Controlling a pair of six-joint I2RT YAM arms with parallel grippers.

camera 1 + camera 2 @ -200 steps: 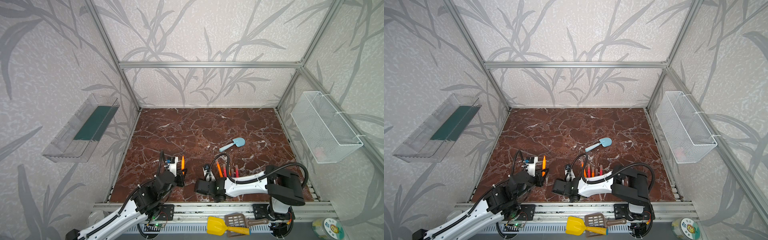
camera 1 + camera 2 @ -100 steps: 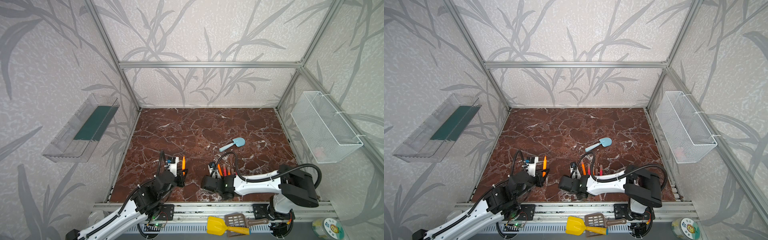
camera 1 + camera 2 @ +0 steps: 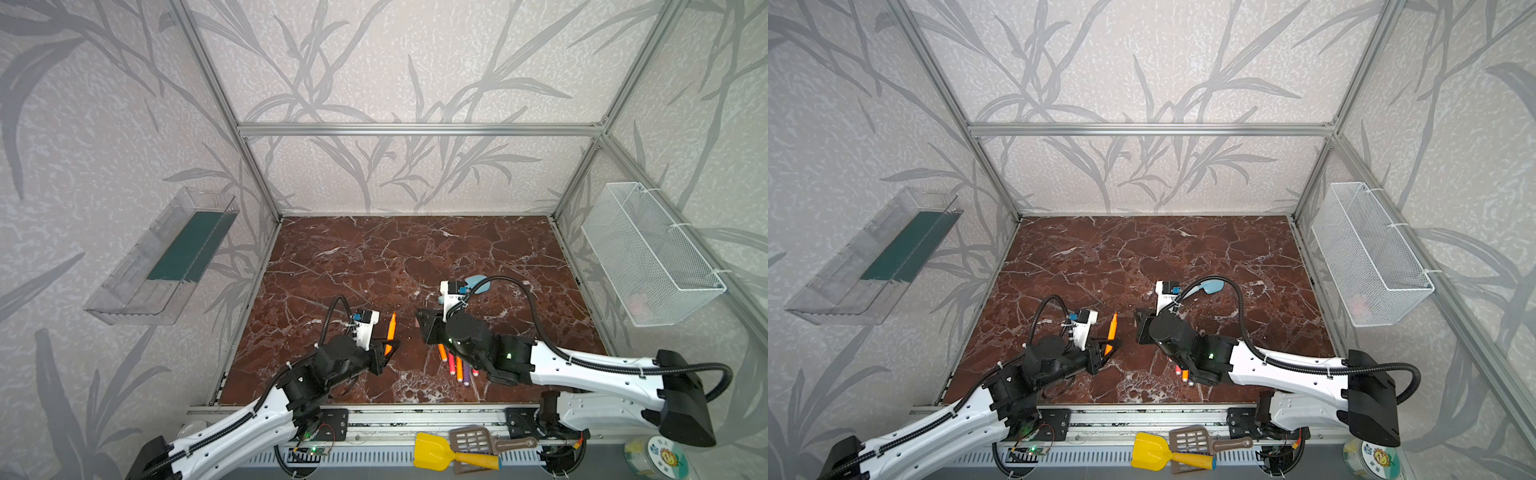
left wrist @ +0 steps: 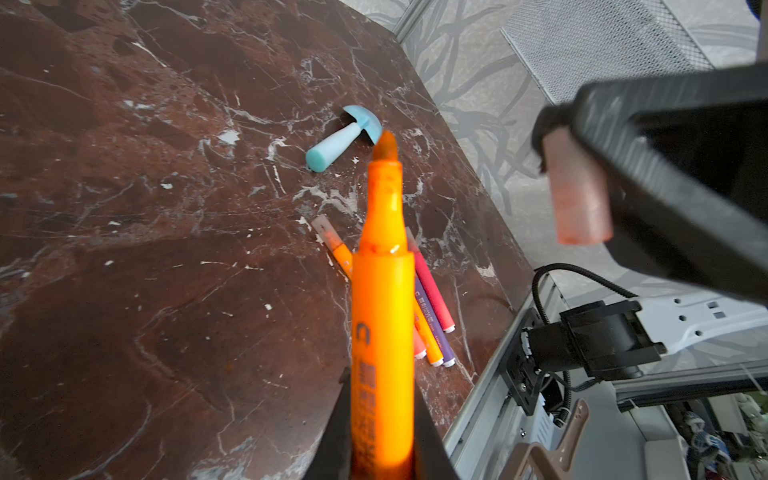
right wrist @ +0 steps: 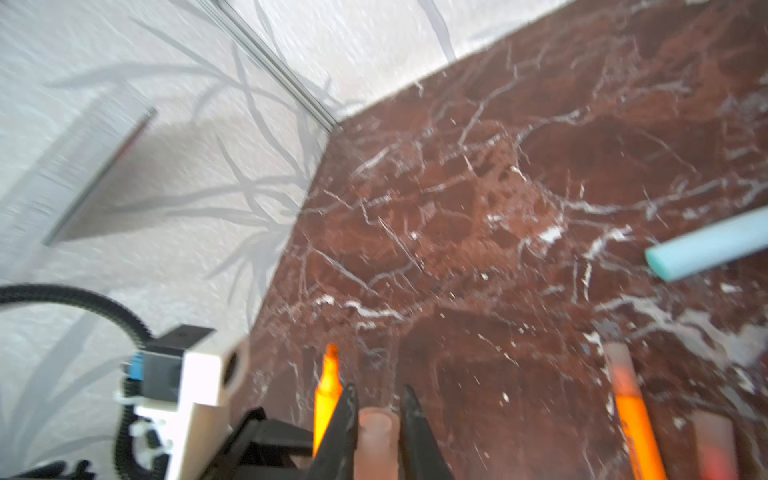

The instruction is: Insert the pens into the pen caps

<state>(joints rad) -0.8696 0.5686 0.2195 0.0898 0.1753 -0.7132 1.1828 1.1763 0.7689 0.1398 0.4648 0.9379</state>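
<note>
Red-brown marble surface (image 3: 374, 257) below — the left pincer (image 3: 389, 347) is clamped on an uncapped orange pen (image 3: 391, 328), the right pincer (image 5: 379, 395) on a pale pinkish pen cap (image 5: 376, 440).

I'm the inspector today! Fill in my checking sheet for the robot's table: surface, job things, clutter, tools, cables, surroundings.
Surface: dark red marble table with white veins.
Job's things: orange pen uncapped, held off the table; pen cap held apart from its tip, not yet on; five pens lying side by side near the front edge, at least one capped.
Clutter: light-blue toy shovel on the table; yellow shovel and brown slotted scoop on the front rail.
Grippers: left tool shut on the orange pen; right tool shut on the pen cap.
Cables: left cable and right cable arch above the table.
Surroundings: clear bin on one wall, mesh basket on the opposite wall.
</note>
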